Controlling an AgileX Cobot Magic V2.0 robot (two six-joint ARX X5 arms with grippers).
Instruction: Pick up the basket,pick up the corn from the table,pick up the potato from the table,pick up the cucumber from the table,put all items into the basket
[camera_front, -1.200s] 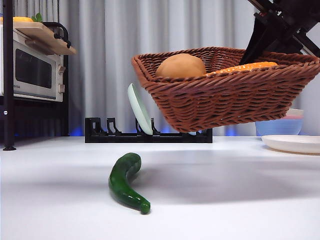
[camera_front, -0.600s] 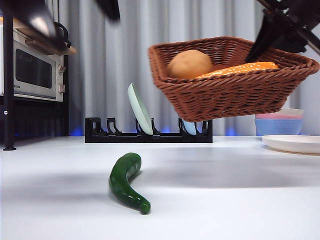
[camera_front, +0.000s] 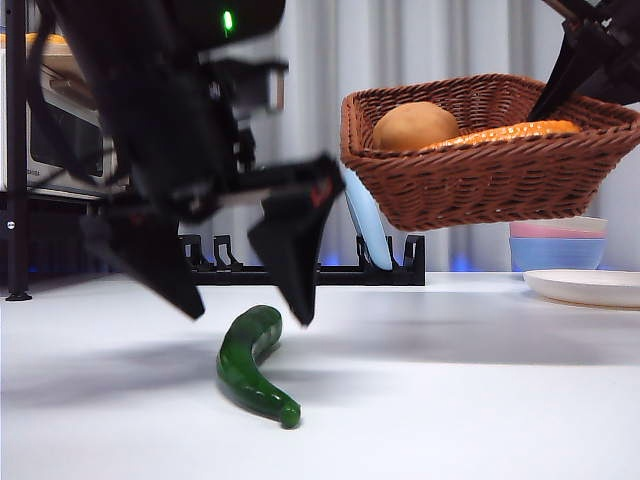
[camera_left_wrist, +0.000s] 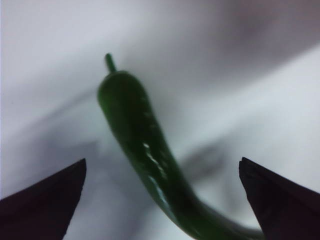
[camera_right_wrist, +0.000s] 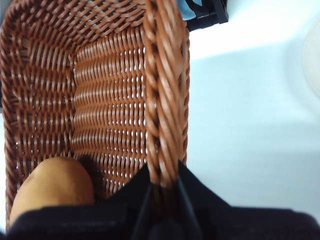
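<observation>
A: Why is the left claw (camera_front: 250, 300) spread wide?
B: To straddle the cucumber (camera_front: 250, 362) lying mid-counter (camera_front: 450, 400)

A: The right claw (camera_right_wrist: 162, 192)?
B: Clamped on the basket (camera_front: 480, 180) rim, holding it aloft for loading

I can make out no readable text, label, brand, number or sign on anything in my views except the small brand label on the toaster oven

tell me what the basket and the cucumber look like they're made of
Basket: woven wicker or rattan-like strands, reddish-brown with a slight sheen; the weave shows gaps with light through them in the right wrist view, and the rim is braided. Cucumber: smooth, glossy dark green skin with sharp highlights, which could suit plastic or a real one; the look leaves it open.
</observation>
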